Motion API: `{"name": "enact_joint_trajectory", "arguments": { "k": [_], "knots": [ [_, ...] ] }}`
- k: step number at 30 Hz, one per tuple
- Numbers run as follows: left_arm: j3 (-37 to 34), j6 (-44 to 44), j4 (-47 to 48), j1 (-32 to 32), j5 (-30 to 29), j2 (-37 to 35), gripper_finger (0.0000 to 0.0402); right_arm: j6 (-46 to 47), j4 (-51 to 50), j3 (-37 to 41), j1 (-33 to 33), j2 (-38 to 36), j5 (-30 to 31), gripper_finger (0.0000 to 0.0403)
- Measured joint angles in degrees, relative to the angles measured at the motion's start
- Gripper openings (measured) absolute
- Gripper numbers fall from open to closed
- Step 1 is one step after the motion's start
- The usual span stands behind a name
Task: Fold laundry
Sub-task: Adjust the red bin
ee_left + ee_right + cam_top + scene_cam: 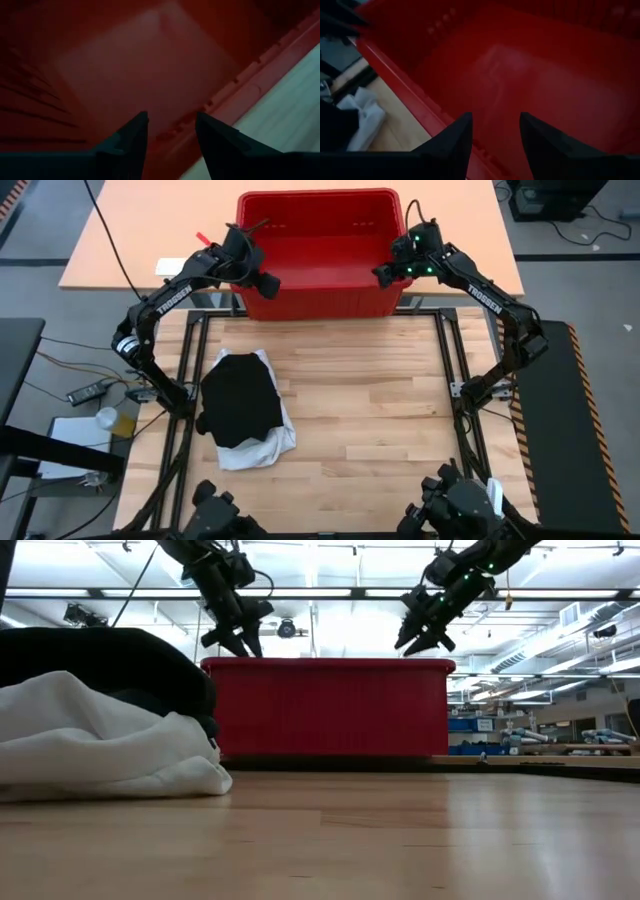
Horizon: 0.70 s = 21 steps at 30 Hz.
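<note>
Folded laundry pile and both arms poised at the crate. A black garment (239, 399) lies on top of a white shirt (262, 448) on the left part of the wooden table (380, 410); the white cloth shows only as a fringe along the pile's near and right edges. In the low view the same pile sits at the left, black cloth (110, 660) above rumpled white (100, 745). The red crate (320, 255) stands at the table's far edge, well apart from the pile, and its floor appears bare in both wrist views.

The left gripper (262, 278) hangs above the crate's left side, the right gripper (385, 275) above its right side. Each pair of fingers stands apart, a clear gap between the tips, with nothing held: left (170, 135), right (495, 137).

Handling, as judged: the cloth is light, limp and non-fragile; it will drape and sag from any single pinch, and stacked layers may slide on one another. A hem or corner at the pile's exposed edge offers the surest hold, since a pinch at the middle would likely gather several layers. Two spread holds along one edge would keep a garment flat.
</note>
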<state>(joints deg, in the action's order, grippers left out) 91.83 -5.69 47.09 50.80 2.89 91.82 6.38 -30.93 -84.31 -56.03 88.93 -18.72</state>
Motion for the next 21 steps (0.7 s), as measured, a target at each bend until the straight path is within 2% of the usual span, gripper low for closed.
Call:
{"name": "enact_joint_trajectory", "arguments": {
  "k": [8, 12, 16, 21],
  "knots": [
    [0.0, -0.3, -0.8, -1.3, -6.2, -3.7, 0.0171, -1.0, 0.2, 2.5, 0.4, 0.0, -0.4, 0.0169],
    [-1.2, -0.9, -0.7, -1.2, -5.9, -4.1, 0.0171, -1.1, 1.4, 3.9, -0.2, 0.0, -0.9, 0.0168],
    [-3.9, -3.8, 0.4, -2.0, -5.1, -4.1, 0.0171, -0.5, 0.7, 5.7, -0.4, -0.3, -4.0, 0.0168],
    [-4.6, -4.8, 1.9, -4.4, -4.5, -5.2, 0.0171, -2.3, -8.5, 6.0, 1.8, -0.8, -6.6, 0.0168]
  ]
}}
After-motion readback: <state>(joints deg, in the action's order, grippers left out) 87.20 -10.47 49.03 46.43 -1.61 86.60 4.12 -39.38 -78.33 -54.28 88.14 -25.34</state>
